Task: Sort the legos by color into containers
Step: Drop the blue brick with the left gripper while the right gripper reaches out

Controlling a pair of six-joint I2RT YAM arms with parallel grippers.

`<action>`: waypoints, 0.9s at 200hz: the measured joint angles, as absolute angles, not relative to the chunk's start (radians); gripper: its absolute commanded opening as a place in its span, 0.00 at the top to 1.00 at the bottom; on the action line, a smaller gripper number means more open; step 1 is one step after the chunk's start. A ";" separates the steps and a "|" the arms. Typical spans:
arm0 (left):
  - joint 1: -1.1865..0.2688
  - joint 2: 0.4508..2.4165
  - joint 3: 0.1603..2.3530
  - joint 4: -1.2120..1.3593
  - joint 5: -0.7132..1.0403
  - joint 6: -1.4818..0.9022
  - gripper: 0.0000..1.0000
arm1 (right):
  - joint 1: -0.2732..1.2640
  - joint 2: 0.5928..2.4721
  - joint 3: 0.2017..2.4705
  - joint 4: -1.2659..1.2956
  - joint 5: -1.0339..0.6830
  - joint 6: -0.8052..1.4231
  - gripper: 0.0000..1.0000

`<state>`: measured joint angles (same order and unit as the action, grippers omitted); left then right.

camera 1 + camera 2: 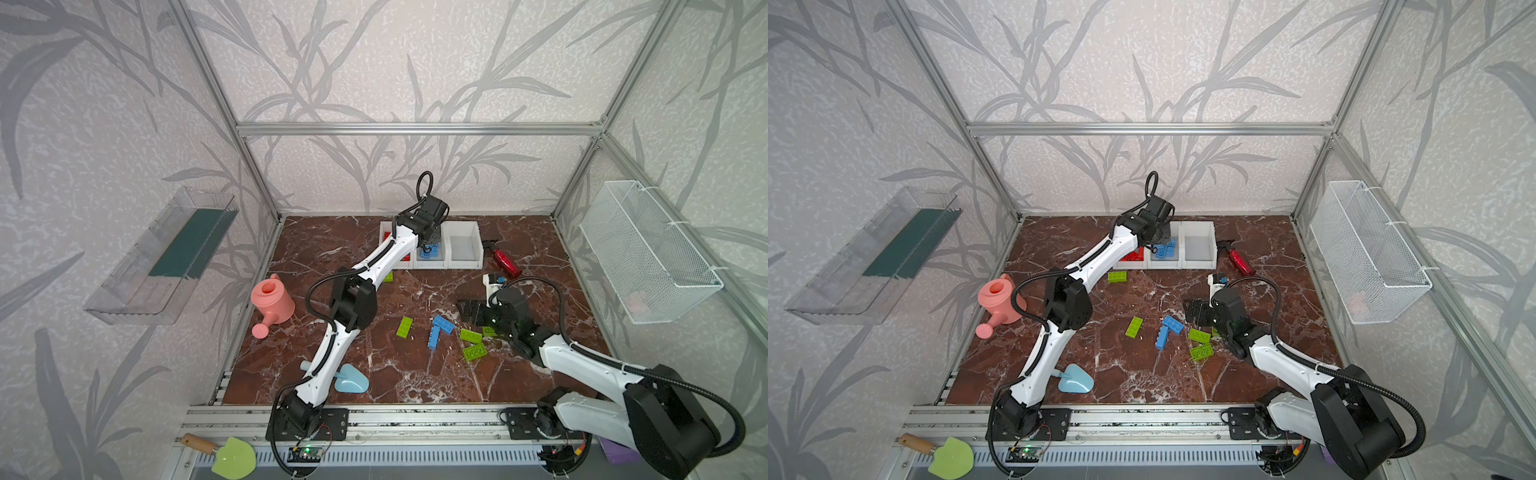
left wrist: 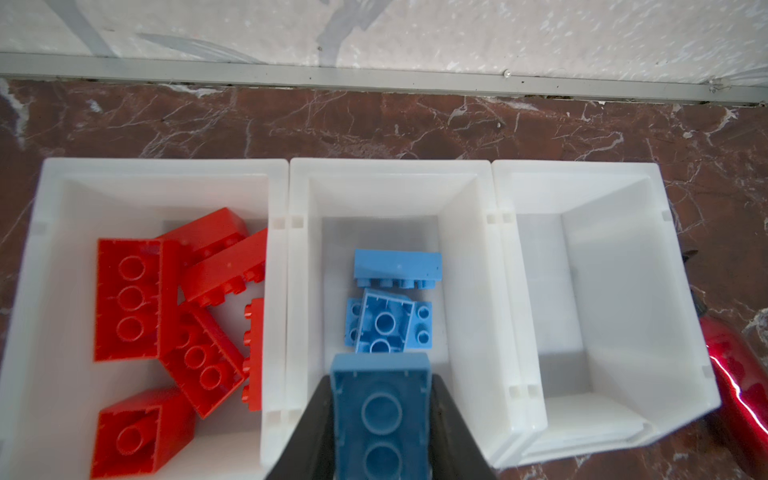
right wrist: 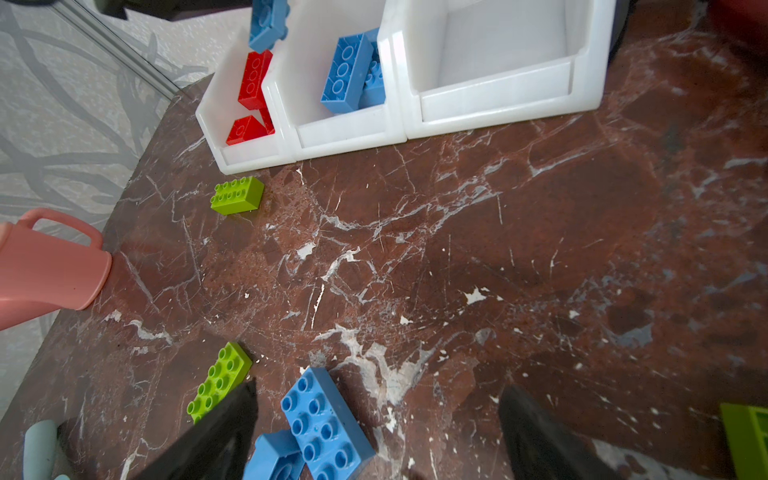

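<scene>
Our left fingers [image 2: 309, 432] pinch a blue lego [image 2: 380, 415], its long axis running out past them, seemingly straight above the middle container [image 2: 465, 257]. Our right fingers [image 3: 220, 428] stand wide, a loose blue lego [image 3: 326, 424] between them on the table [image 3: 457, 249].

Bright, even light. Soft shadows on the desk [image 3: 415, 249], white glare on the red bottle [image 2: 735, 386], slight blur on the nearest blue lego [image 2: 380, 415].
</scene>
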<state>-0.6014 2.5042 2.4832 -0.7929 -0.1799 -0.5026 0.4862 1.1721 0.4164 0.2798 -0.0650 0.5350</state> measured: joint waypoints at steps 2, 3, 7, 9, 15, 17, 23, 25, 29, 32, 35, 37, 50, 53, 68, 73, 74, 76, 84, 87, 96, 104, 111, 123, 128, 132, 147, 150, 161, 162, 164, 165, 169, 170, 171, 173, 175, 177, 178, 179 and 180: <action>-0.600 2.510 2.488 -0.793 -0.177 -0.501 0.74 | 0.486 1.172 0.416 0.281 -0.066 0.535 0.08; -0.600 2.513 2.491 -0.792 -0.177 -0.499 0.74 | 0.486 1.172 0.416 0.282 -0.066 0.535 0.08; -0.599 2.521 2.498 -0.791 -0.173 -0.497 0.74 | 0.486 1.172 0.416 0.286 -0.069 0.536 0.08; -0.598 2.525 2.502 -0.791 -0.173 -0.495 0.74 | 0.486 1.173 0.416 0.287 -0.069 0.537 0.08; -0.595 2.536 2.505 -0.785 -0.168 -0.488 0.73 | 0.486 1.173 0.416 0.290 -0.071 0.539 0.08; -0.594 2.538 2.505 -0.782 -0.165 -0.486 0.73 | 0.486 1.174 0.416 0.292 -0.072 0.539 0.08; -0.592 2.546 2.505 -0.779 -0.160 -0.479 0.72 | 0.486 1.175 0.415 0.295 -0.073 0.543 0.08; -0.592 2.548 2.505 -0.778 -0.159 -0.477 0.72 | 0.486 1.176 0.414 0.296 -0.073 0.543 0.08; -0.591 2.553 2.506 -0.776 -0.157 -0.471 0.71 | 0.486 1.177 0.414 0.299 -0.075 0.544 0.08; -0.590 2.556 2.508 -0.775 -0.154 -0.469 0.71 | 0.486 1.178 0.413 0.302 -0.077 0.547 0.08; -0.590 2.560 2.510 -0.774 -0.154 -0.464 0.70 | 0.486 1.179 0.412 0.304 -0.078 0.547 0.09; -0.590 2.563 2.513 -0.775 -0.152 -0.463 0.70 | 0.486 1.180 0.412 0.306 -0.080 0.548 0.08; -0.588 2.579 2.528 -0.770 -0.149 -0.451 0.67 | 0.486 1.187 0.410 0.312 -0.085 0.552 0.09; -0.588 2.583 2.532 -0.770 -0.147 -0.448 0.65 | 0.486 1.188 0.410 0.312 -0.087 0.553 0.09; -0.589 2.590 2.543 -0.767 -0.142 -0.435 0.52 | 0.486 1.198 0.410 0.317 -0.091 0.554 0.09; -0.589 2.590 2.546 -0.766 -0.141 -0.432 0.48 | 0.486 1.200 0.410 0.318 -0.093 0.554 0.09; -0.589 2.591 2.547 -0.765 -0.139 -0.431 0.47 | 0.486 1.201 0.410 0.318 -0.093 0.554 0.09; -0.589 2.591 2.547 -0.765 -0.139 -0.422 0.44 | 0.486 1.201 0.410 0.318 -0.093 0.554 0.08; -0.589 2.591 2.551 -0.763 -0.135 -0.414 0.38 | 0.486 1.202 0.410 0.318 -0.096 0.554 0.09; -0.589 2.591 2.553 -0.761 -0.133 -0.422 0.35 | 0.486 1.202 0.410 0.318 -0.096 0.554 0.08; -0.589 2.591 2.557 -0.757 -0.129 -0.405 0.29 | 0.486 1.202 0.410 0.318 -0.096 0.553 0.08; -0.589 2.591 2.558 -0.752 -0.127 -0.402 0.26 | 0.486 1.202 0.410 0.317 -0.095 0.553 0.08; -0.589 2.590 2.559 -0.752 -0.125 -0.397 0.23 | 0.487 1.202 0.410 0.316 -0.094 0.553 0.09; -0.589 2.590 2.559 -0.754 -0.123 -0.395 0.21 | 0.487 1.202 0.410 0.313 -0.091 0.551 0.09; -0.589 2.590 2.559 -0.757 -0.121 -0.396 0.21 | 0.487 1.202 0.410 0.311 -0.089 0.550 0.09; -0.589 2.589 2.559 -0.759 -0.120 -0.397 0.20 | 0.487 1.202 0.410 0.308 -0.088 0.550 0.09; -0.589 2.577 2.556 -0.774 -0.112 -0.401 0.19 | 0.488 1.198 0.410 0.291 -0.083 0.549 0.09; -0.589 2.570 2.551 -0.776 -0.112 -0.400 0.19 | 0.488 1.196 0.410 0.284 -0.081 0.549 0.09; -0.589 2.536 2.522 -0.781 -0.110 -0.404 0.19 | 0.493 1.188 0.412 0.260 -0.074 0.549 0.09; -0.590 2.533 2.519 -0.781 -0.110 -0.404 0.19 | 0.493 1.188 0.412 0.258 -0.073 0.549 0.09; -0.590 2.521 2.506 -0.779 -0.110 -0.405 0.19 | 0.495 1.186 0.412 0.253 -0.070 0.549 0.09; -0.590 2.518 2.502 -0.778 -0.110 -0.405 0.19 | 0.496 1.184 0.412 0.250 -0.070 0.549 0.09; -0.591 2.493 2.477 -0.776 -0.110 -0.406 0.19 | 0.498 1.180 0.413 0.244 -0.067 0.549 0.09; -0.591 2.484 2.467 -0.774 -0.110 -0.407 0.19 | 0.499 1.180 0.413 0.241 -0.066 0.549 0.09; -0.591 2.480 2.461 -0.773 -0.110 -0.408 0.19 | 0.500 1.178 0.414 0.236 -0.064 0.549 0.09; -0.591 2.466 2.445 -0.772 -0.110 -0.409 0.19 | 0.501 1.176 0.415 0.233 -0.063 0.549 0.09; -0.592 2.451 2.431 -0.772 -0.110 -0.410 0.19 | 0.503 1.174 0.417 0.226 -0.061 0.549 0.09; -0.593 2.436 2.413 -0.769 -0.110 -0.411 0.19 | 0.505 1.171 0.420 0.217 -0.060 0.548 0.09; -0.593 2.431 2.407 -0.768 -0.110 -0.412 0.19 | 0.506 1.171 0.421 0.215 -0.059 0.548 0.09; -0.593 2.421 2.396 -0.766 -0.110 -0.412 0.19 | 0.507 1.169 0.423 0.210 -0.059 0.548 0.09; -0.593 2.415 2.391 -0.766 -0.110 -0.412 0.19 | 0.508 1.168 0.424 0.207 -0.059 0.548 0.09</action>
<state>-0.5934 2.4153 2.3913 -0.7662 -0.1104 -0.4118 0.5076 1.1683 0.4240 0.2073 -0.0586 0.5484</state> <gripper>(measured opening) 0.807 0.912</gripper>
